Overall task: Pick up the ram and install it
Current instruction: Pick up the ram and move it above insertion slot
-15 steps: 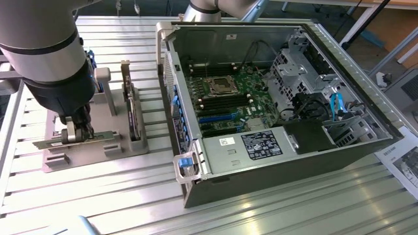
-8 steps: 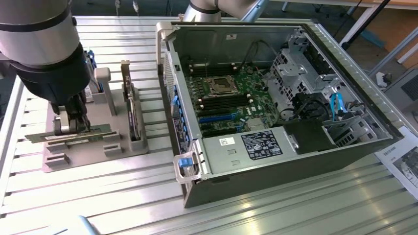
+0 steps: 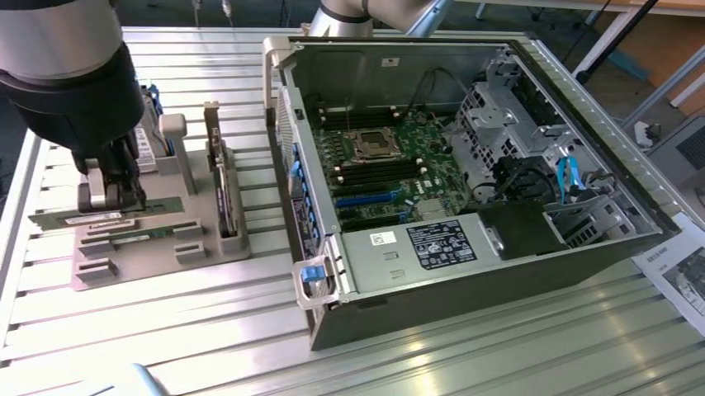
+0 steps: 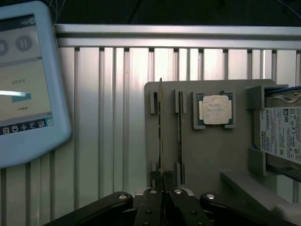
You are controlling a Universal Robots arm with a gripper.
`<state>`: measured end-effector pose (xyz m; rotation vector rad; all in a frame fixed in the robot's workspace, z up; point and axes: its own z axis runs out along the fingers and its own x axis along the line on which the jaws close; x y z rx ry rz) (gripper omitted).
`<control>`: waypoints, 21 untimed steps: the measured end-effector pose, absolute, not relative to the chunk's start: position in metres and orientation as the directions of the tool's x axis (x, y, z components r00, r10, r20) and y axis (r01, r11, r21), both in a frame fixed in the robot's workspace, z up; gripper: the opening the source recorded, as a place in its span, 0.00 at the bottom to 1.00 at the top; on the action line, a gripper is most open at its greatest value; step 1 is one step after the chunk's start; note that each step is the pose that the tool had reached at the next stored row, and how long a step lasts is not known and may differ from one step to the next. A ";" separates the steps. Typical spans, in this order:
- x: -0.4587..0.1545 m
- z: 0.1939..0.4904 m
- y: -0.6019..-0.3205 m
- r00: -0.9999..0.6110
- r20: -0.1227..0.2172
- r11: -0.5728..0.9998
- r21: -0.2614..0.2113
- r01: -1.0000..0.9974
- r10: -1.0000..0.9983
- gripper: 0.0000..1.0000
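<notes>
The thin green ram (image 3: 105, 216) was clamped by the gripper (image 3: 111, 200) over the grey slotted holder (image 3: 99, 276), at the exterior view's nine o'clock from the metal case (image 3: 364, 49).

An open computer case (image 3: 474, 293) lies on the ribbed metal tabletop (image 3: 220, 346) with its motherboard (image 3: 385, 165) exposed. Beside it, a grey holder (image 3: 149, 266) carries an upright dark expansion card (image 3: 224, 190), a square silver processor (image 4: 216, 109) and a hard drive (image 4: 282, 134). A tablet (image 4: 23, 80) lies nearby.
</notes>
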<state>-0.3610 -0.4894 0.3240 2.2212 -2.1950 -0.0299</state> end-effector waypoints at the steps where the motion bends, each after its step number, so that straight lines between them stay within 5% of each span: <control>1: -0.361 0.328 -0.489 0.012 -0.001 -0.012 0.027 -1.000 -1.000 0.12; 21: -0.361 0.359 -0.489 0.012 -0.001 -0.012 0.025 -1.000 -1.000 0.12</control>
